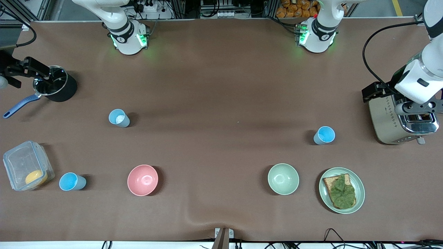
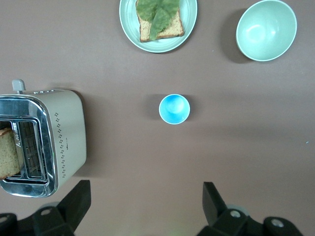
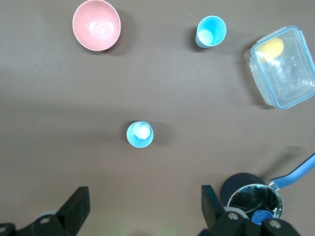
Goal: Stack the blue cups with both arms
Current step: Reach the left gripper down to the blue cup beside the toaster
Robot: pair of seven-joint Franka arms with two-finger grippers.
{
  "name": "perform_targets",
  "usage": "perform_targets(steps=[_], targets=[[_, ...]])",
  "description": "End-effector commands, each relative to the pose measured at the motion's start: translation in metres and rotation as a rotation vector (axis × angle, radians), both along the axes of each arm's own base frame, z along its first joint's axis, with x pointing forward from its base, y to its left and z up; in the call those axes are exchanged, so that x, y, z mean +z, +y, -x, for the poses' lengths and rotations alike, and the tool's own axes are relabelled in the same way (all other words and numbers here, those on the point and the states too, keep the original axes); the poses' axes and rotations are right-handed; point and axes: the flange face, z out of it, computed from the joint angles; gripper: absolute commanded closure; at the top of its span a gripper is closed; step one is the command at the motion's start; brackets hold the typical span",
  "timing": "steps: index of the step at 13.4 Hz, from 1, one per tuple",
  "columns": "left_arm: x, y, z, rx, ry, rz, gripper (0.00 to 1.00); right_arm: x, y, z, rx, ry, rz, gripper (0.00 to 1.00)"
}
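A robotics laboratory staged as a kitchen. Two white arm bases (image 1: 128, 38) with green status lights are bolted along one edge of a brown-covered tabletop (image 1: 221, 86); aluminium framing, power strips (image 1: 148, 7) and loose cables line its edges. Domestic props include a toaster (image 1: 401, 119), a saucepan (image 1: 55, 88) and a plate of toast (image 1: 341, 190).
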Motion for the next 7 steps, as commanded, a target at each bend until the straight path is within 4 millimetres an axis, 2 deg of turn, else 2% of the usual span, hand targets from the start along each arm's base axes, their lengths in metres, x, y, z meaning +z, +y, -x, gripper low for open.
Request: perform_targets(steps=[1,3,6,7], targets=[[-0.022,0.004,-0.011,-0.006,0.032,0.011,0.00,0.010,-0.002,0.001,-0.014,-0.009,0.021,0.00],[-0.026,-0.003,-0.012,-0.001,0.038,0.016,0.00,0.011,-0.005,0.000,-0.018,-0.012,0.019,0.00],[-0.053,0.010,-0.026,0.031,0.051,0.058,0.00,0.012,-0.001,0.000,-0.011,-0.013,0.021,0.00],[-0.070,0.011,-0.035,0.032,0.059,0.061,0.00,0.012,0.000,0.000,-0.009,-0.013,0.021,0.00]])
